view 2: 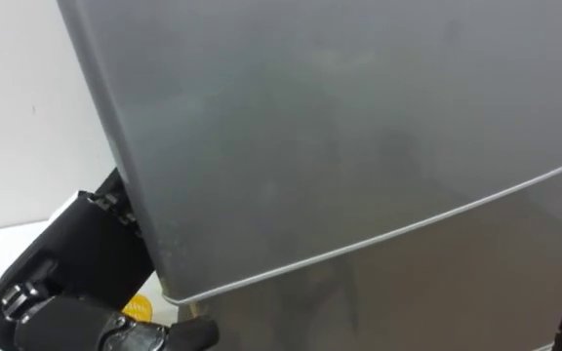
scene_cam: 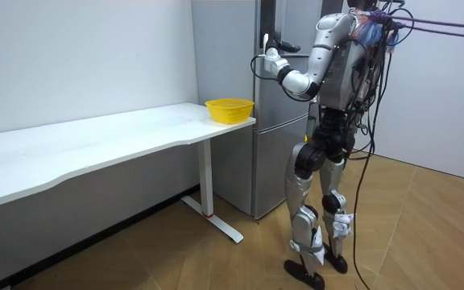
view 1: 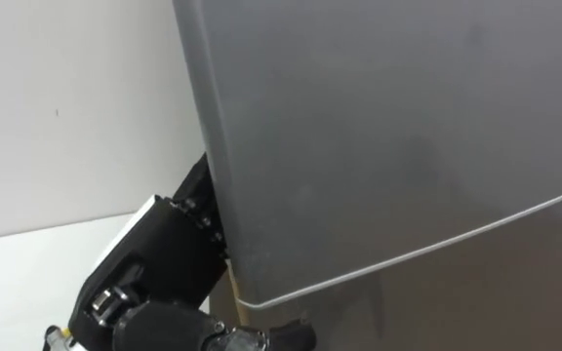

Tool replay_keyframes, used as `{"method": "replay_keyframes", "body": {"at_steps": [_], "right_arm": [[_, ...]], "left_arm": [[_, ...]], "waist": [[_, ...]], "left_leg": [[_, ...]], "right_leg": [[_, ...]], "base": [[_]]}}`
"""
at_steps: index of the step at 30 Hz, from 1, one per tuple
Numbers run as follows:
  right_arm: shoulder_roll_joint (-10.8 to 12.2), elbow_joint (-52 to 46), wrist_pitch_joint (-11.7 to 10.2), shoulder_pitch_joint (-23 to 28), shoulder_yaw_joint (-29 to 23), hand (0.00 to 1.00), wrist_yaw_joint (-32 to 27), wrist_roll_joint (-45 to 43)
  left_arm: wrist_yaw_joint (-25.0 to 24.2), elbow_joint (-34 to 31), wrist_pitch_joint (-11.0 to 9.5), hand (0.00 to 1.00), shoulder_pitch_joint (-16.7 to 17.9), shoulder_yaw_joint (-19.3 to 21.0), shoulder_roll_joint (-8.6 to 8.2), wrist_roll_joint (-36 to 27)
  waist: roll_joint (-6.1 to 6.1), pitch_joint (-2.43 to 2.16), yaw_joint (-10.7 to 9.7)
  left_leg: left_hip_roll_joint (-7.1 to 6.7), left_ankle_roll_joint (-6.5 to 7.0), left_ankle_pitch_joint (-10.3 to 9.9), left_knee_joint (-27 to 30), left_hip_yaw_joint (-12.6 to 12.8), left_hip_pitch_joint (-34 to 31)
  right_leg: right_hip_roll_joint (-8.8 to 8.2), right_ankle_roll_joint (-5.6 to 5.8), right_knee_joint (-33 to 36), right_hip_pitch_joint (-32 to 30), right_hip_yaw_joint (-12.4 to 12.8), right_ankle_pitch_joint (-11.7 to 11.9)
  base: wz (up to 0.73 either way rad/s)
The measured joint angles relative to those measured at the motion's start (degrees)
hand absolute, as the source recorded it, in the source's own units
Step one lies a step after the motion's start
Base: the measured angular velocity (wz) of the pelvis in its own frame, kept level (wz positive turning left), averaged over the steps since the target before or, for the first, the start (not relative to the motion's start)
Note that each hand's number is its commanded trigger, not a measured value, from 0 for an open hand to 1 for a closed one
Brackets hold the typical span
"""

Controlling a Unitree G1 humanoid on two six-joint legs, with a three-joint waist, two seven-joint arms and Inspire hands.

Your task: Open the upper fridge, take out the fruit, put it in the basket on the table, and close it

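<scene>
A tall grey fridge (scene_cam: 284,113) stands right in front of me, and its upper door (view 1: 388,127) takes up most of both eye views. A pale seam separates it from the lower door (view 1: 476,302). My left hand (view 1: 169,249) is raised at the upper door's left edge, seen also in the room view as left hand (scene_cam: 275,47). Its fingers reach behind that edge and are hidden there. A dark gap shows along the door's edge in the room view. I stand upright, close to the fridge, facing it.
To my left a long white table (scene_cam: 95,141) runs along the wall. A yellow basket (scene_cam: 229,109) sits on its end nearest the fridge, with a bit of basket (view 2: 137,308) showing under my hand. A white wall (view 1: 66,107) lies behind.
</scene>
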Motion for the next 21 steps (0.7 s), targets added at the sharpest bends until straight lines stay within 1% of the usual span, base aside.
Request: {"method": "replay_keyframes", "body": {"at_steps": [3, 4, 6, 8, 9, 10, 14, 15, 17, 18, 19, 21], "right_arm": [[-0.4, 0.7, 0.0, -0.4, 0.6, 0.00, 0.6, 0.0], [-0.7, 0.8, -0.1, -0.5, 1.2, 0.00, 0.9, 0.0], [-1.1, 1.0, -0.1, -0.4, 2.1, 0.00, 1.2, 0.0], [-1.3, 0.7, -0.1, -0.3, 2.7, 0.00, 1.6, 0.0], [-1.4, 0.7, -0.2, -0.4, 3.0, 0.00, 1.5, 0.0], [-1.5, 0.9, -0.2, -0.5, 3.2, 0.00, 1.5, 0.1], [-1.7, 1.2, -0.2, -0.6, 3.4, 0.00, 1.5, 0.1], [-1.8, 1.5, -0.2, -0.6, 3.4, 0.00, 1.5, 0.1], [-1.9, 2.0, -0.2, -0.6, 3.4, 0.00, 1.6, 0.0], [-2.0, 2.3, -0.1, -0.6, 3.4, 0.00, 1.7, 0.0], [-2.2, 2.5, 0.0, -0.5, 3.4, 0.00, 1.9, -0.9], [-2.2, 2.8, 0.2, -0.4, 4.1, 0.00, 2.2, -3.7]], "left_arm": [[0.0, 0.0, 0.0, 0.00, -0.9, -0.8, 1.17, 0.0], [-0.1, 0.0, 0.0, 0.00, -1.3, -1.1, 1.64, 0.0], [-0.1, 0.0, 0.0, 0.00, -1.9, -1.7, 2.06, 0.0], [-0.2, 0.0, 0.0, 0.00, -2.4, -2.1, 2.66, 0.0], [-0.6, 0.0, 0.0, 0.00, -2.6, -2.2, 2.75, 0.0], [-0.9, -0.1, 0.0, 0.00, -2.7, -2.2, 2.66, 0.0], [-1.9, -0.2, 0.0, 0.00, -3.7, -2.8, 2.52, 0.0], [-2.3, -0.2, 0.0, 0.00, -4.3, -3.3, 2.51, 0.0], [-2.3, -0.2, 0.0, 0.00, -5.4, -4.3, 1.98, 0.0], [-2.4, -0.2, 0.0, 0.00, -6.6, -5.2, 1.51, 0.0], [-2.5, -0.1, 0.0, 0.00, -7.6, -6.3, 1.13, 0.0], [-3.1, -0.2, -0.1, 0.00, -8.6, -7.3, 0.99, 0.0]], "waist": [[0.03, 0.09, 0.0], [0.13, 0.22, 0.0], [0.14, 0.41, -0.1], [0.06, 0.47, -0.1], [0.07, 0.47, -0.1], [0.14, 0.45, 0.0], [0.15, 0.44, 0.0], [0.14, 0.44, 0.0], [0.06, 0.44, -0.2], [0.03, 0.46, -0.2], [0.01, 0.47, -0.3], [-0.02, 0.49, -0.4]], "left_leg": [[-0.03, 0.19, 0.1, 0.0, 0.0, -0.3], [-0.03, 0.25, 0.1, -0.1, 0.0, -0.5], [-0.03, 0.34, 0.2, -0.1, 0.0, -0.9], [-0.04, 0.43, 0.2, -0.1, 0.0, -1.2], [-0.05, 0.49, 0.3, 0.0, 0.0, -1.5], [-0.08, 0.58, 0.3, 0.0, 0.0, -1.7], [-0.11, 0.61, 0.4, 0.1, 0.0, -1.8], [-0.13, 0.62, 0.4, 0.1, 0.0, -1.8], [-0.14, 0.62, 0.4, 0.2, 0.0, -1.7], [-0.14, 0.62, 0.4, 0.2, 0.1, -1.7], [-0.14, 0.62, 0.4, 0.3, 0.3, -1.7], [-0.03, 0.62, 0.4, 0.4, 1.0, -1.5]], "right_leg": [[-0.06, 0.06, 0.0, 0.0, 0.0, 0.3], [-0.07, 0.09, 0.0, 0.0, 0.1, 0.4], [-0.09, 0.13, 0.0, 0.0, 0.1, 0.6], [-0.08, 0.16, 0.0, -0.2, 0.4, 0.6], [-0.03, 0.14, 0.0, -0.5, 1.0, 0.6], [0.01, 0.12, 0.0, -0.7, 1.6, 0.7], [0.05, 0.11, 0.0, -1.0, 2.4, 0.7], [0.09, 0.12, 0.0, -1.0, 3.1, 0.7], [0.10, 0.12, 0.0, -0.9, 3.2, 0.7], [0.11, 0.13, 0.0, -0.9, 3.5, 0.7], [0.16, 0.13, 0.0, -0.9, 4.4, 0.7], [0.23, 0.13, 0.0, -0.9, 5.3, 0.7]], "base": [[0.01], [0.04], [0.07], [0.07], [0.00], [0.00], [0.00], [0.00], [0.02], [0.00], [0.00], [-0.09]]}}
